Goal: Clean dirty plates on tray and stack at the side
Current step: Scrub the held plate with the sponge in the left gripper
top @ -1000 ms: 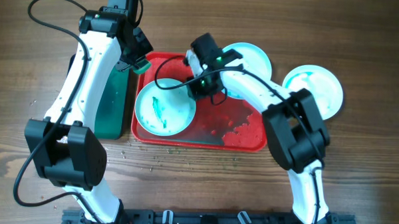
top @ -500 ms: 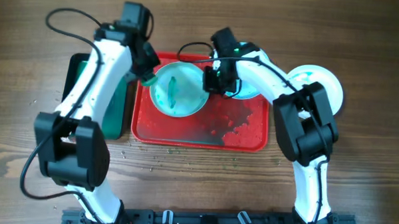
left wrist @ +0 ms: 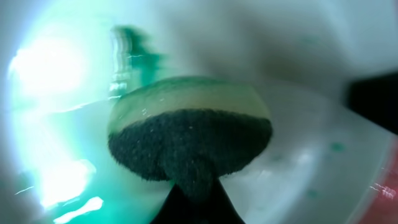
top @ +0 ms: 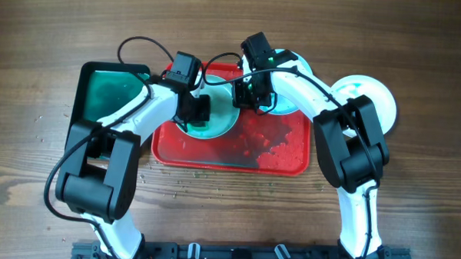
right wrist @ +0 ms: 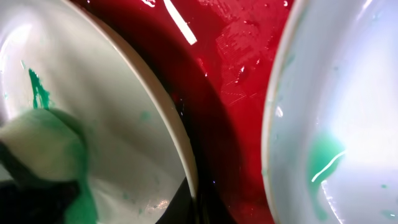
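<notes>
A green-smeared plate point(top: 215, 127) sits on the left part of the red tray point(top: 268, 150). My left gripper point(top: 199, 111) is shut on a dark-backed sponge point(left wrist: 189, 140) and presses it onto this plate point(left wrist: 56, 124). My right gripper point(top: 245, 95) is shut on the plate's right rim point(right wrist: 180, 143), and the sponge shows at the lower left of the right wrist view point(right wrist: 43, 149). A second plate point(top: 291, 97) with a green streak point(right wrist: 348, 93) lies at the tray's back right. A third plate point(top: 367, 100) lies on the table to the right.
A dark green tray point(top: 109, 94) stands left of the red tray. The red tray's floor point(right wrist: 230, 68) is wet and shiny between the two plates. Small crumbs lie on the wooden table in front of the trays.
My left gripper has swung from over the green tray onto the plate with the sponge. The plate has shifted back and right on the tray in my right gripper's hold.
</notes>
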`<state>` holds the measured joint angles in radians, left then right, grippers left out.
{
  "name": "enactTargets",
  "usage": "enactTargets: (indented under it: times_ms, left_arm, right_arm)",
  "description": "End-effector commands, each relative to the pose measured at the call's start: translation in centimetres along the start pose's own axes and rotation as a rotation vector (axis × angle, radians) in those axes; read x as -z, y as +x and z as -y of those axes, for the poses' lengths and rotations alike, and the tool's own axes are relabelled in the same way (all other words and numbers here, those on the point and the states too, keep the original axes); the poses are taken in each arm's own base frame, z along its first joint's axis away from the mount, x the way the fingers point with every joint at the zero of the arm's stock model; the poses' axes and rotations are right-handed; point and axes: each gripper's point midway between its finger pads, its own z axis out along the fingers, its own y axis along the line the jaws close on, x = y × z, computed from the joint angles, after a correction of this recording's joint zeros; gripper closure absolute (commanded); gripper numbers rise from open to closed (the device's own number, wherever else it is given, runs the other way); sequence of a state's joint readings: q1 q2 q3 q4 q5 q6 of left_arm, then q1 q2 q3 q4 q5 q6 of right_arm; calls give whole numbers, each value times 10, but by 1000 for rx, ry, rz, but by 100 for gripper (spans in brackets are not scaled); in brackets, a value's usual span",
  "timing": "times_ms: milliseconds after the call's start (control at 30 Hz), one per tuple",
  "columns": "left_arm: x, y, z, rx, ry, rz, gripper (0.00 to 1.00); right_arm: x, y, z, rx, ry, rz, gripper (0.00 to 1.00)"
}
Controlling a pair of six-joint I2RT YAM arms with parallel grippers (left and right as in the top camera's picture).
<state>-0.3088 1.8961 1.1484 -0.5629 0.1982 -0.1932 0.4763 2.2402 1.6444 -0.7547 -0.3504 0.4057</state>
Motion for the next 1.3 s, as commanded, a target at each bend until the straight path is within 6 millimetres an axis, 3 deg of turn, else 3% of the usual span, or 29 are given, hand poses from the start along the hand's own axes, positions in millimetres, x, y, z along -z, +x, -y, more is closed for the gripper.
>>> enactTargets:
  times_ms: [0, 33, 67, 133, 233, 300, 333, 433, 467, 533, 567, 600, 667, 767, 867, 933, 967, 1033, 1067, 1133, 1200, 1267]
  left_arm:
    - [-5, 2, 28, -86, 155, 5, 96]
    - [-6, -9, 21, -47, 109, 50, 96]
    - [-5, -26, -1, 30, -17, 128, 96]
    - [-2, -36, -30, 111, -161, 189, 96]
    - [-1, -27, -80, 269, -350, 185, 96]
    - [-8, -9, -88, 311, -338, 100, 96]
    - [-14, 12, -67, 319, -195, -22, 96]
    - [-13, 43, -16, 235, 80, -207, 96]
    - [-6, 56, 19, 148, 258, -271, 96]
    - [0, 59, 53, 44, 412, -279, 96]
    - [-1, 55, 58, 19, 420, -257, 96]
    - [-9, 38, 55, 18, 375, -182, 96]
    - [-20, 15, 28, 131, 200, -85, 96]
    - [-16, -25, -54, 425, -209, 167, 96]
    - [-4, -10, -97, 615, -403, 194, 96]
    - [-1, 12, -106, 671, -443, 116, 96]
    - [-2, 26, -101, 669, -432, 48, 96]
    - [-12, 38, -65, 502, -231, -107, 96]
    - [-16, 37, -27, 313, 1, -166, 96]
    - [-1, 41, 36, 40, 398, -209, 96]
    - [3, 33, 48, -16, 477, -170, 96]
    - [-10, 5, 28, 104, 335, -72, 96]
  right_arm:
    - [-14, 20, -1, 22, -28, -84, 96]
    - [-14, 22, 0, 20, -25, -91, 96]
    - [-15, 24, -1, 21, -23, -98, 96]
    - [-15, 26, -2, 36, -23, -102, 96]
    - [-16, 26, -4, 51, -24, -101, 96]
    - [-16, 26, -4, 51, -24, -100, 96]
    - [-16, 25, -4, 52, -26, -97, 96]
    - [-16, 24, -5, 54, -28, -92, 96]
    - [-16, 24, -5, 54, -27, -93, 96]
    - [-16, 24, -5, 53, -27, -94, 96]
    - [-16, 24, -5, 53, -27, -94, 96]
    - [-16, 24, -5, 53, -28, -94, 96]
    - [-16, 25, -5, 53, -31, -96, 96]
    - [-16, 25, -5, 53, -30, -97, 96]
    - [-16, 25, -5, 53, -29, -97, 96]
    - [-16, 24, -5, 54, -31, -94, 96]
    - [-16, 24, -5, 55, -31, -92, 96]
    - [-16, 24, -6, 57, -32, -92, 96]
    - [-16, 24, -6, 58, -32, -91, 96]
    - [-16, 23, -6, 59, -34, -87, 96]
    - [-16, 23, -7, 60, -38, -88, 96]
    - [-16, 23, -7, 60, -38, -88, 96]
